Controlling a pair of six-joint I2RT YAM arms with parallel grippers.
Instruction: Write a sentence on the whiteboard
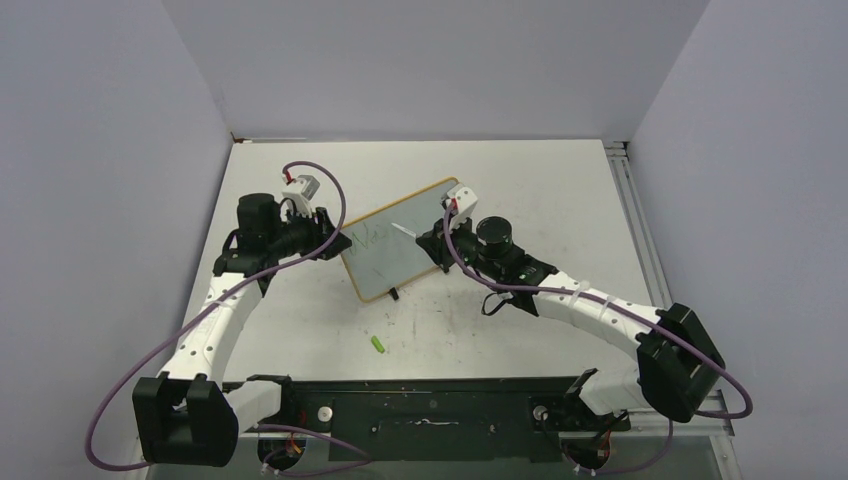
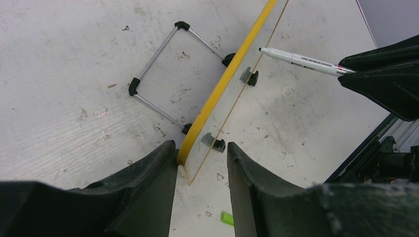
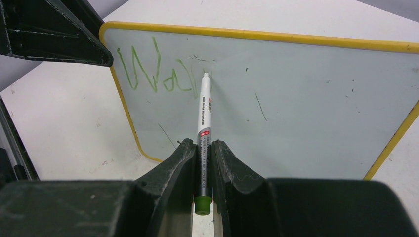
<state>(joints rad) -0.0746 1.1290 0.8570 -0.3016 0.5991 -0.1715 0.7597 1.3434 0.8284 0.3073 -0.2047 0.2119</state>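
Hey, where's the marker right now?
In the right wrist view, the marker is clamped in the right gripper, its tip at the whiteboard just right of the green writing.

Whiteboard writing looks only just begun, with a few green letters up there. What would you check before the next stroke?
1. Grip on the marker: ok. The right gripper is shut on its barrel.
2. Cap off: ok. A small green cap lies on the table.
3. Tip touching the whiteboard: cannot tell. It sits at the end of the green letters, but contact is unclear.
4. Board steadied: not ok. The left gripper straddles the board's corner, but a gap shows beside one finger.
5. Room to write: ok. There is bare board beyond the letters.
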